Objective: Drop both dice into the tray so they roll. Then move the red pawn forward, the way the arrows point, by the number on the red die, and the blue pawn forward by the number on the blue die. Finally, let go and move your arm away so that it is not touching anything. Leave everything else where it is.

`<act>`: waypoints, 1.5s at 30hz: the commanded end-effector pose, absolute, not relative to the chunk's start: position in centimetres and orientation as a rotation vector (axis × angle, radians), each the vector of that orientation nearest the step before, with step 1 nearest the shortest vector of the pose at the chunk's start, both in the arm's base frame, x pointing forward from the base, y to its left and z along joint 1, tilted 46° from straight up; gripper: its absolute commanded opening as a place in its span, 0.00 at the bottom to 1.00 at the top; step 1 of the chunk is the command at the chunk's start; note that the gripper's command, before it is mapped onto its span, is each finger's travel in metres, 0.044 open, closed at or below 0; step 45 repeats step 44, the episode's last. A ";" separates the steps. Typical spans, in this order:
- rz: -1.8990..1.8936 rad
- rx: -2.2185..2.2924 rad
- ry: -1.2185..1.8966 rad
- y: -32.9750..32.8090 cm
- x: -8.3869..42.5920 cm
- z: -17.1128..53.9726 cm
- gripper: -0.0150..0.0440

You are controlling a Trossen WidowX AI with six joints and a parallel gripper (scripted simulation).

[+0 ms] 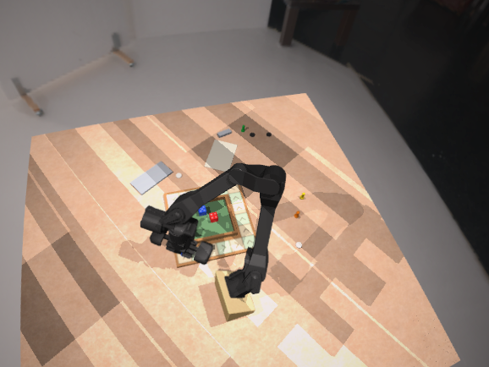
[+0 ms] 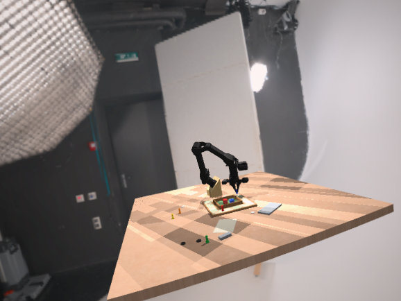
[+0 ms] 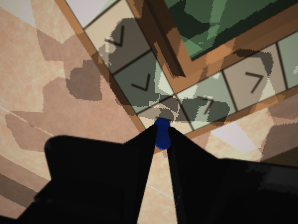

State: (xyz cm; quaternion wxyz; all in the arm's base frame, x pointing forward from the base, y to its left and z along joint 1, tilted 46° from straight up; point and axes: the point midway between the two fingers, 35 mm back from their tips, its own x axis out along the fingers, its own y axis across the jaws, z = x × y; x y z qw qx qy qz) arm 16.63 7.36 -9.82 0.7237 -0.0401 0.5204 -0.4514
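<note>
My gripper [image 1: 183,253] [image 2: 236,190] [image 3: 162,130] is shut on the blue pawn [image 2: 236,192] [image 3: 162,133], which hangs over the near corner of the track board [image 1: 214,259] [image 2: 233,211] [image 3: 255,93]. Its gap above the corner square is hard to judge. The red die [image 1: 213,216] [image 2: 225,201] and blue die [image 1: 202,210] [image 2: 232,200] lie in the green-floored tray [image 1: 233,220] [image 3: 210,65]. Their pips are too small to read surely. The red pawn [image 2: 222,208] stands on the board's near side in the exterior view; the arm hides it in the top view.
A yellow pawn [image 1: 302,196] [image 2: 173,216] and an orange pawn [image 1: 297,214] [image 2: 180,211] stand right of the board in the top view. A green pawn [image 1: 243,128] [image 2: 207,239], grey block [image 1: 224,133] [image 2: 225,236] and black discs lie beyond. A grey slab [image 1: 151,178] [image 2: 270,208] lies left.
</note>
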 end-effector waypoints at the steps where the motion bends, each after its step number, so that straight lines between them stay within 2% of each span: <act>1: -1.001 -0.104 1.152 6.6 16.4 -10.3 0.25; 4: -1.001 -0.104 1.152 6.4 16.4 -10.5 0.25; 14: -0.998 -0.090 1.149 7.1 16.6 -10.1 0.70; 21: -1.000 -0.103 1.153 10.4 16.4 -6.7 1.00; 24: -0.976 -0.137 1.175 10.4 16.5 -5.8 1.00; 34: -0.599 -0.620 1.441 8.0 16.4 6.9 1.00; 45: -0.641 -0.569 1.417 8.4 16.6 5.8 1.00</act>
